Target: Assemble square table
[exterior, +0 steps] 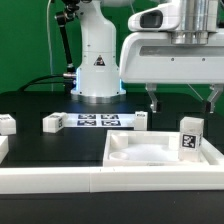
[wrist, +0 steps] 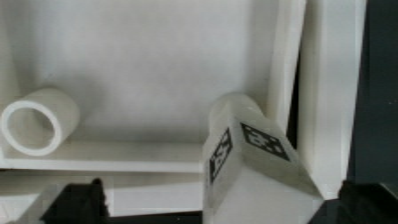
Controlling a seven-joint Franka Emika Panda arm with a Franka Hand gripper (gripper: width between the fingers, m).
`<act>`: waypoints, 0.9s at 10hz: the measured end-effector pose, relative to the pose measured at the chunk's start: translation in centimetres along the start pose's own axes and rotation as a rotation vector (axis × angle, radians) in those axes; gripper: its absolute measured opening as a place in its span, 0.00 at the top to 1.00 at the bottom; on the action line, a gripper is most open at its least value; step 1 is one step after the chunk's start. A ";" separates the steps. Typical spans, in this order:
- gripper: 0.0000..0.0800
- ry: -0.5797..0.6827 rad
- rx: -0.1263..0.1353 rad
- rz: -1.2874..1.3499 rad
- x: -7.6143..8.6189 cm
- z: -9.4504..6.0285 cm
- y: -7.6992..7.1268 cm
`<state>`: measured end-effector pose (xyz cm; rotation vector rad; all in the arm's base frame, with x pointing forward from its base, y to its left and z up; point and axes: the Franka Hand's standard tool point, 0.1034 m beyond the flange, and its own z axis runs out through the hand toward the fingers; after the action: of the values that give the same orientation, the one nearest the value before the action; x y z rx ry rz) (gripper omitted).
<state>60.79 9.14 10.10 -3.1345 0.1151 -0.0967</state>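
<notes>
The square table top [exterior: 135,152] is a white tray with a raised rim and lies at the front on the exterior view's right. One white leg [exterior: 190,136] with a black-and-white tag stands upright at its right rim. My gripper [exterior: 181,101] hangs open just above that leg and touches nothing. In the wrist view the leg [wrist: 260,160] rises between my dark fingertips [wrist: 71,203], beside the tray's rim [wrist: 290,60], and a round socket [wrist: 39,125] shows in the tray floor. Four more legs are on the black table: one [exterior: 8,124], another [exterior: 52,122], a third and a fourth [exterior: 141,120].
The marker board [exterior: 97,120] lies flat behind the tray, in front of the robot's white base [exterior: 97,65]. A long white rail [exterior: 80,182] borders the table's front edge. A green backdrop stands behind.
</notes>
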 end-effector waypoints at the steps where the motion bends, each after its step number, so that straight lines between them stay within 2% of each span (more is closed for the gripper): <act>1: 0.19 0.001 0.000 -0.002 -0.4 0.0 0.1; 4: 0.19 0.001 0.000 -0.003 -0.9 0.2 0.1; 5: 0.19 0.006 0.004 0.007 -2.3 0.6 0.5; 6: 0.19 0.029 0.006 0.015 -4.7 1.3 0.8; 7: 0.19 0.012 0.004 0.014 -6.3 1.6 1.2; 9: 0.19 0.008 0.004 0.013 -7.1 1.5 1.4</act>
<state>53.76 8.30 8.11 -3.1292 0.1348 -0.1091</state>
